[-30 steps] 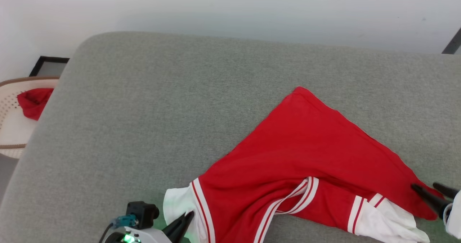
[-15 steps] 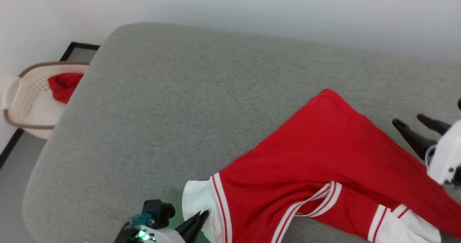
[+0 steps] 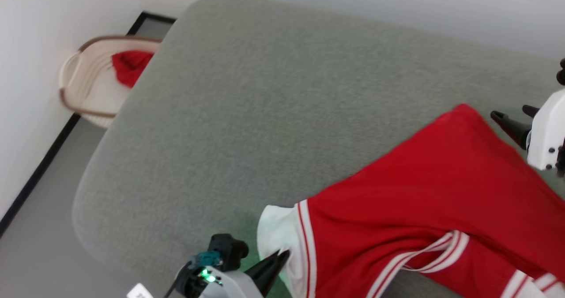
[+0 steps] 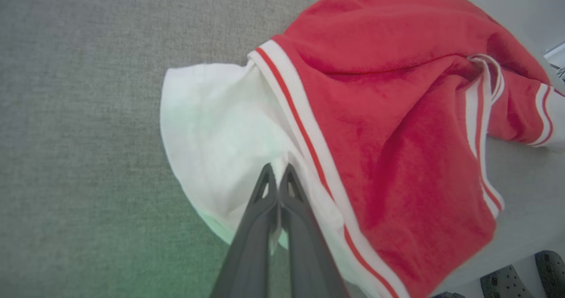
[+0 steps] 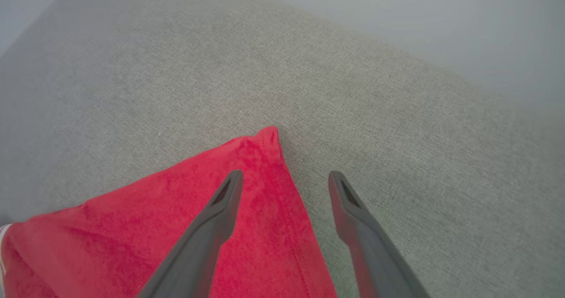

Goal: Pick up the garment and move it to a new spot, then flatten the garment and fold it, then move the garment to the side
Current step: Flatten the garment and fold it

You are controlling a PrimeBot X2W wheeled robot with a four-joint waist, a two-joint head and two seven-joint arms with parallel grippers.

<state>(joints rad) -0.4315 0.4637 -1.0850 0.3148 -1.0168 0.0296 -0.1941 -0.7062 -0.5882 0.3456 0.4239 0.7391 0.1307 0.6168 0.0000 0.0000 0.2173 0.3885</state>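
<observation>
The garment (image 3: 419,192), a red T-shirt with white sleeves and striped trim, lies crumpled on the near right of a grey cushion (image 3: 265,90). My left gripper (image 3: 284,254) is at the bottom of the head view. In the left wrist view the left gripper (image 4: 277,169) is shut on the garment's (image 4: 375,112) white sleeve (image 4: 212,121). At the right edge my right gripper (image 3: 510,111) hovers by the garment's far corner. The right wrist view shows that gripper (image 5: 284,176) open, straddling the garment's (image 5: 176,218) red hem, nothing held.
A cream lattice basket (image 3: 84,81) with a small red cloth (image 3: 128,66) stands on the floor past the cushion's far left corner, against the wall. A pair of dark shoes (image 4: 507,280) is on the floor below the cushion's near edge.
The head camera has swung, shifting the whole scene rightward. My open right gripper moved from the garment's near right edge, by the sleeve, up to its far corner. The left gripper stayed on the sleeve.
</observation>
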